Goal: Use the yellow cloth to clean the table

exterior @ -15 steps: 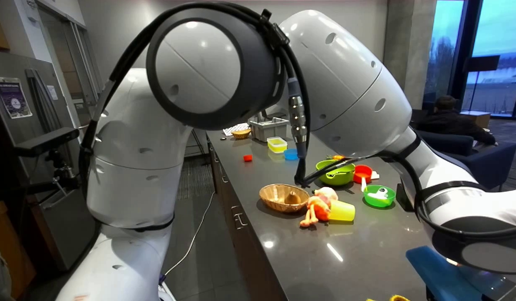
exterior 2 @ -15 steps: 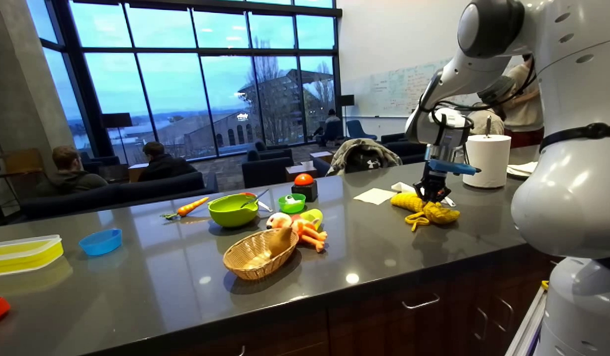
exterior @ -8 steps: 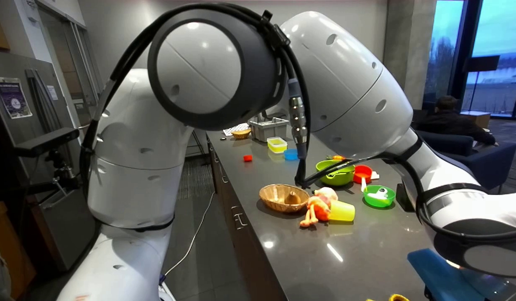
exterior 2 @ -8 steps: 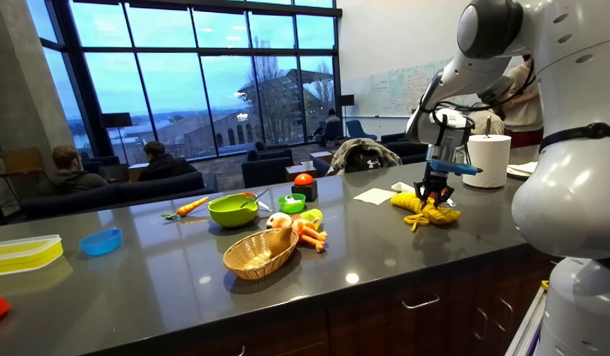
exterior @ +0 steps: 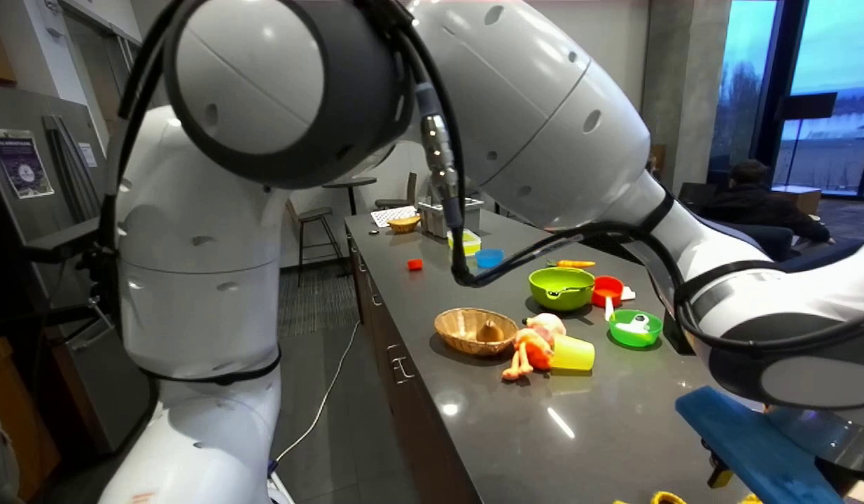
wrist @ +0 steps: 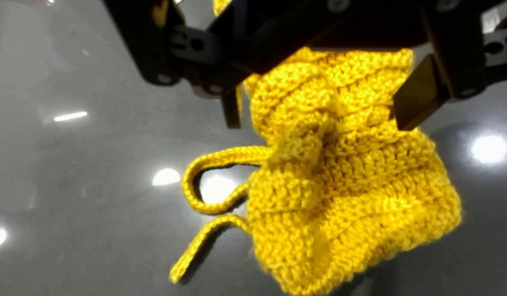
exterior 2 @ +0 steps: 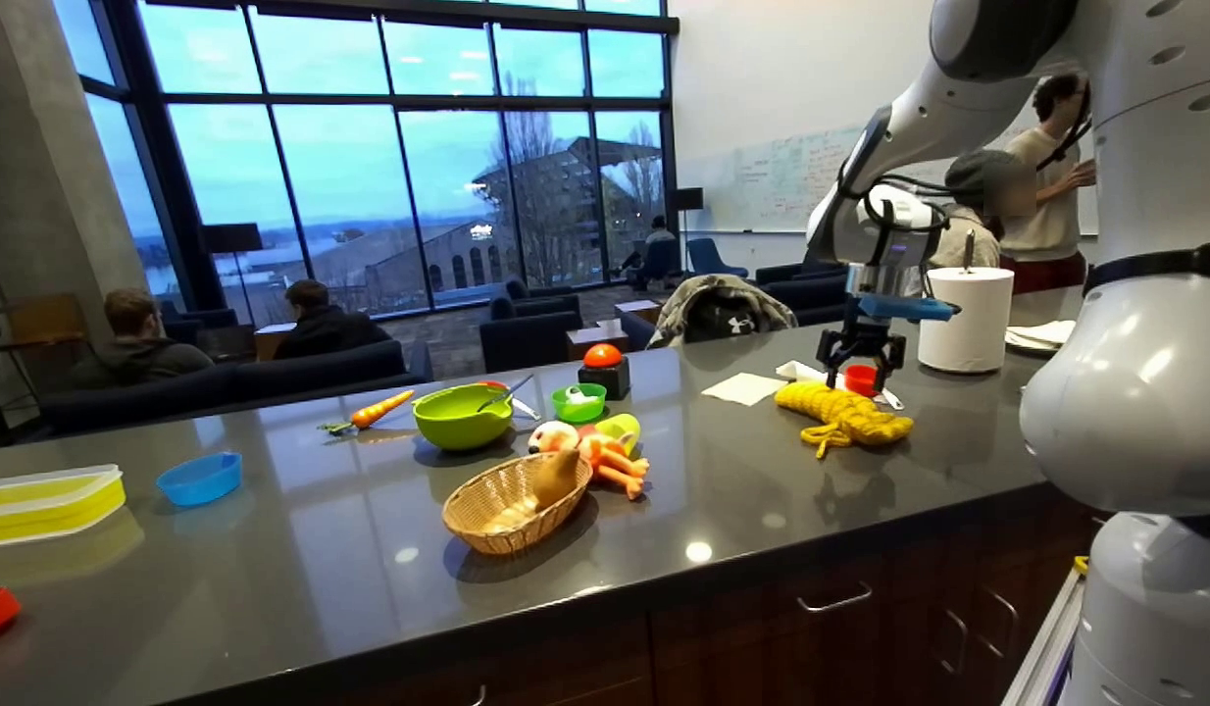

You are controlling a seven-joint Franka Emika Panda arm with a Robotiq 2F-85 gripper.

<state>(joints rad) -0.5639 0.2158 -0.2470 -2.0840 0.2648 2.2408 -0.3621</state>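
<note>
The yellow cloth lies bunched and knitted-looking on the grey table, with a looped cord trailing from it. In the wrist view the cloth fills the middle, pinched up into a small ridge below the jaws. My gripper is open, its two fingers wide apart on either side of the cloth's folds. An exterior view has the gripper just above the cloth, apart from it and holding nothing. Only small bits of the cloth show at the bottom edge of an exterior view.
Close behind the gripper are a red cup, a paper towel roll and a flat napkin. Further along stand a wicker basket, a toy doll, a green bowl and a red-buttoned box.
The gripper was shut down on the cloth; it has opened and risen off it. The cloth stays on the table. The red cup behind has come into sight.
</note>
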